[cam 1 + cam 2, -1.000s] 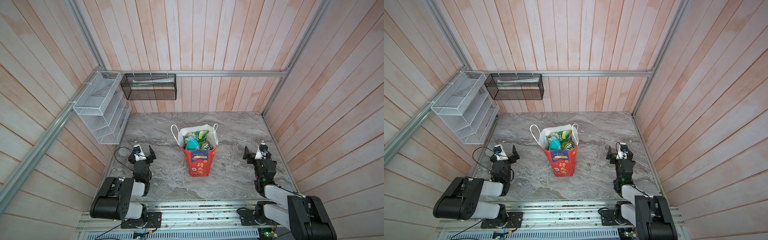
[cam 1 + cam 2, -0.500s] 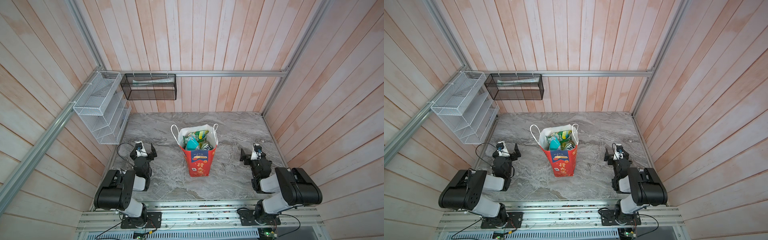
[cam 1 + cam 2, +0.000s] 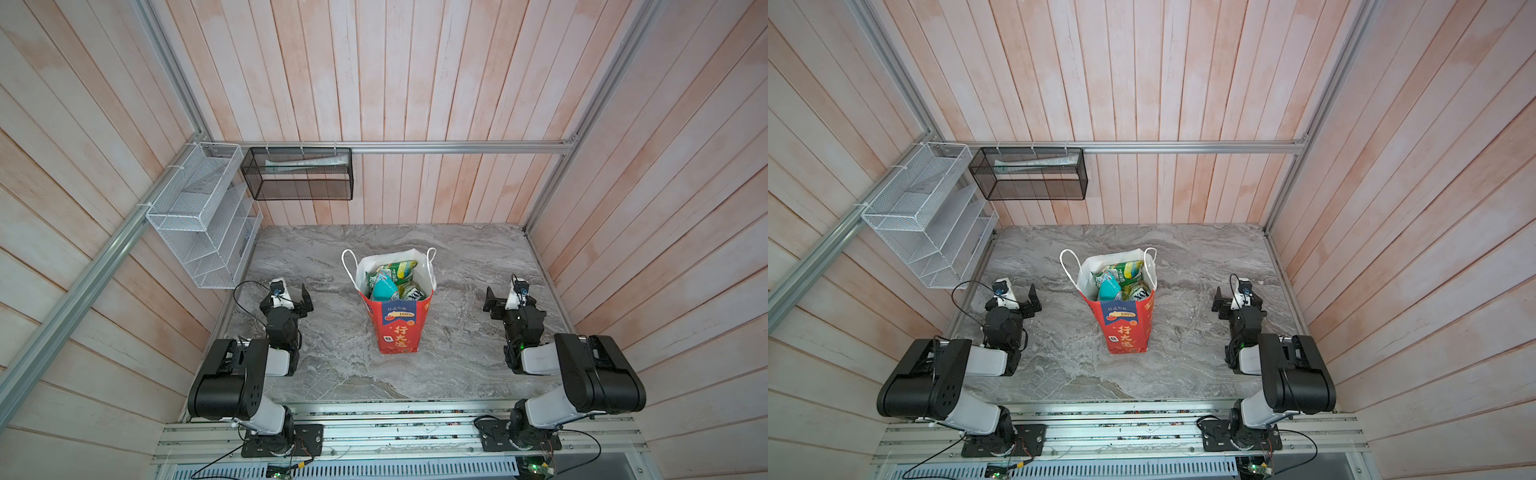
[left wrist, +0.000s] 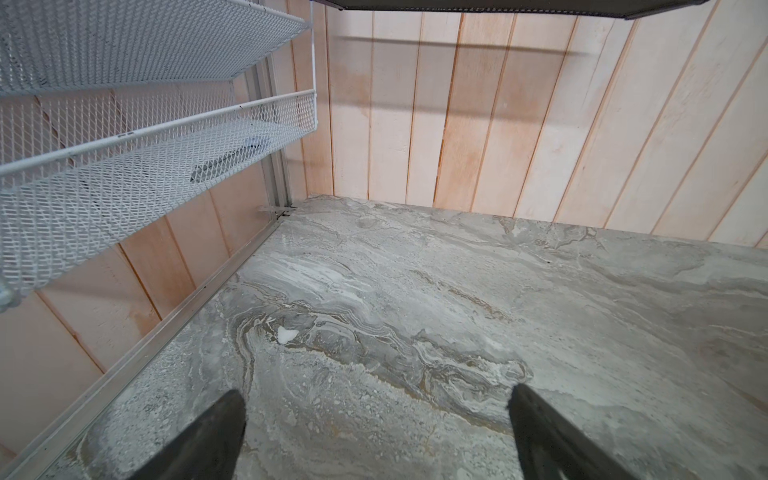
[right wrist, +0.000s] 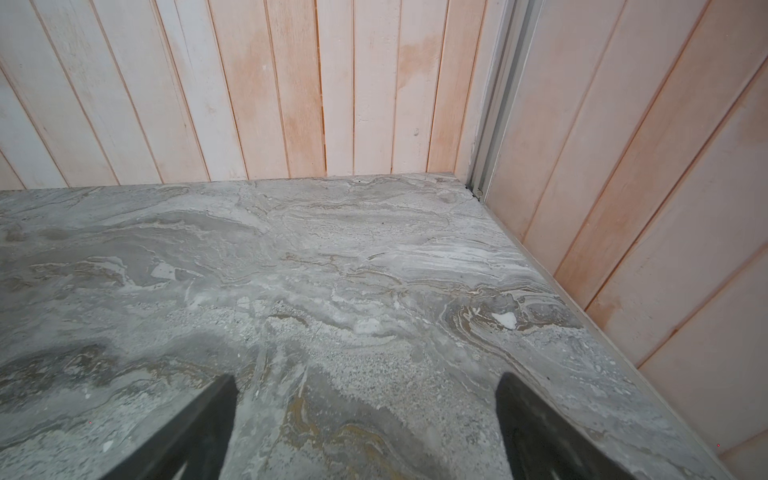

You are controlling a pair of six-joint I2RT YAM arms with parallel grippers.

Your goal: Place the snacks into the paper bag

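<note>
Jaws both wide open, empty, paper bag (image 3: 395,328) holding snacks (image 3: 392,277) upright between them, well apart.

Red paper bag (image 3: 397,336), blue panel, yellow characters, white inside and handles; snacks (image 3: 392,276) in it green, yellow-green and teal. Grey marble table (image 3: 457,332) veined white and tan. From the bag, white mesh rack (image 3: 195,224) at ten o'clock, black mesh basket (image 3: 299,189) at eleven

The paper bag (image 3: 397,332) partly hides its snacks (image 3: 392,278).
</note>
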